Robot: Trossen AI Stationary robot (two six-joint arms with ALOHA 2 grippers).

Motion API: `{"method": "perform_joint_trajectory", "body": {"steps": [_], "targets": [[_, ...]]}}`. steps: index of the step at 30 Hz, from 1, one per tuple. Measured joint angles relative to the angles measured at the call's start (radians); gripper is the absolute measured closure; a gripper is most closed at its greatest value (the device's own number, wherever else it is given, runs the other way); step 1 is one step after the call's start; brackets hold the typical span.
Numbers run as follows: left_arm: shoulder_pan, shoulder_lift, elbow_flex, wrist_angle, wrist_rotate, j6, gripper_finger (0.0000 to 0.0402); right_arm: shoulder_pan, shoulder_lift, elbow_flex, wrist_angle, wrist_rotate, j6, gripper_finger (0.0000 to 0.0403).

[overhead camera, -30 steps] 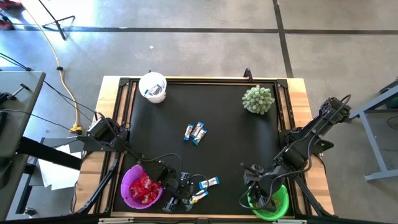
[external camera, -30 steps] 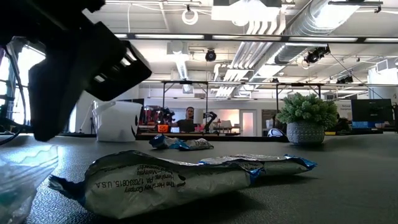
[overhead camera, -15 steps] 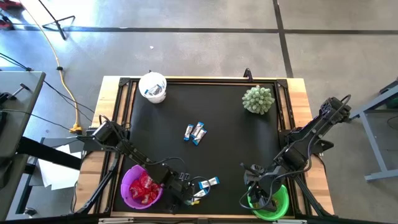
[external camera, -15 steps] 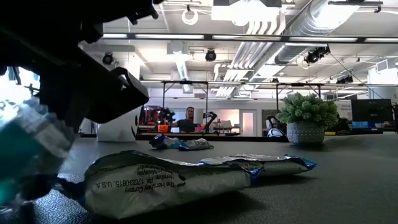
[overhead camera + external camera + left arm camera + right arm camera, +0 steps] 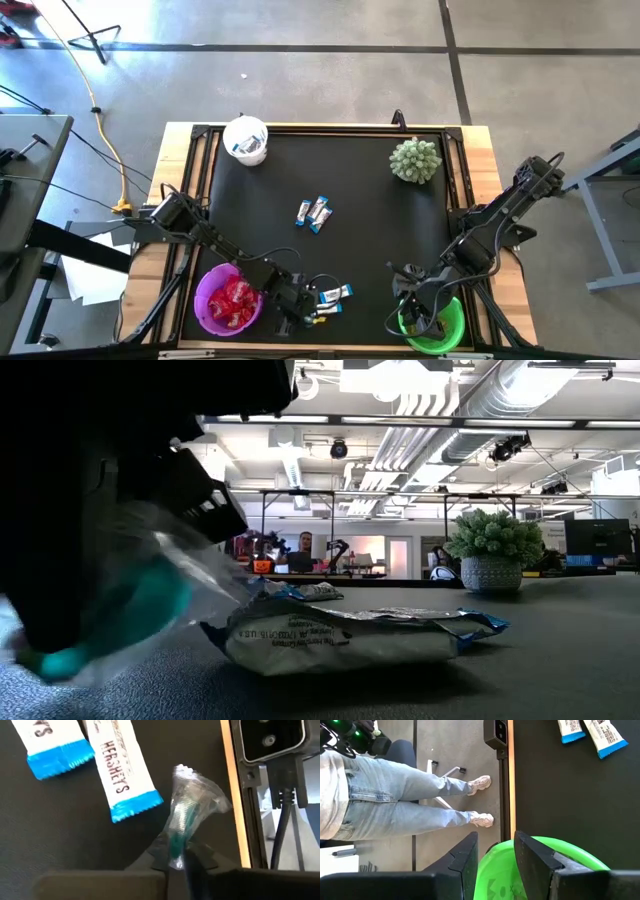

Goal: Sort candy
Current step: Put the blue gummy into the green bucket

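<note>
My left gripper [image 5: 303, 312] [image 5: 179, 861] is near the table's front edge, just right of the purple bowl [image 5: 205, 312] of red candy, and is shut on a clear-wrapped teal candy [image 5: 186, 812] [image 5: 130, 610]. Two blue-and-white bars [image 5: 335, 296] [image 5: 122, 767] lie flat on the black mat beside it. Three more bars [image 5: 314, 212] lie at the table's middle. My right gripper [image 5: 422, 300] [image 5: 495, 854] hangs open over the green bowl [image 5: 555, 851] at the front right, with nothing between its fingers. My left gripper pinches one end of the candy's clear wrapper [image 5: 176, 851] between its two fingers. The fingers slant down from the table's left. The rest of the candy sticks out past the fingertips. I cannot tell whether it is clear of the mat.
A white cup [image 5: 246, 140] holding a bar stands at the far left, and a spiky green plant [image 5: 415, 160] at the far right. A black camera box [image 5: 270, 740] sits on the wooden front edge. A person's legs [image 5: 395, 795] stand beyond that edge.
My left gripper has moved a little toward the table's right edge and down, rolled slightly, and shut on the clear-wrapped teal candy, which had lain on the mat. The nearest blue-and-white bar has slid and turned on the mat.
</note>
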Motion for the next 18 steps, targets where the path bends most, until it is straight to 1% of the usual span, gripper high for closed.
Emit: {"method": "perform_joint_trajectory", "body": {"steps": [2, 6, 8, 11, 13, 18], "targets": [[0.002, 0.000, 0.000, 0.000, 0.002, -0.010, 0.0392, 0.000, 0.000, 0.000, 0.000, 0.000, 0.000, 0.0281], [0.002, -0.007, 0.017, -0.012, 0.001, -0.016, 0.0388, 0.000, 0.000, 0.000, 0.000, 0.000, 0.000, 0.0281], [0.002, -0.006, 0.059, -0.060, 0.001, -0.007, 0.0395, 0.000, 0.000, 0.000, -0.001, 0.000, 0.000, 0.0281], [0.011, -0.006, 0.144, -0.160, -0.009, 0.047, 0.0398, -0.004, 0.000, 0.000, -0.005, 0.000, 0.000, 0.0281], [0.019, -0.006, 0.212, -0.267, -0.043, 0.087, 0.0398, -0.008, 0.000, 0.000, -0.005, 0.000, 0.000, 0.0281], [0.047, -0.008, 0.418, -0.555, -0.215, 0.214, 0.0399, -0.017, -0.011, 0.000, -0.005, -0.008, 0.000, 0.0281]]}}
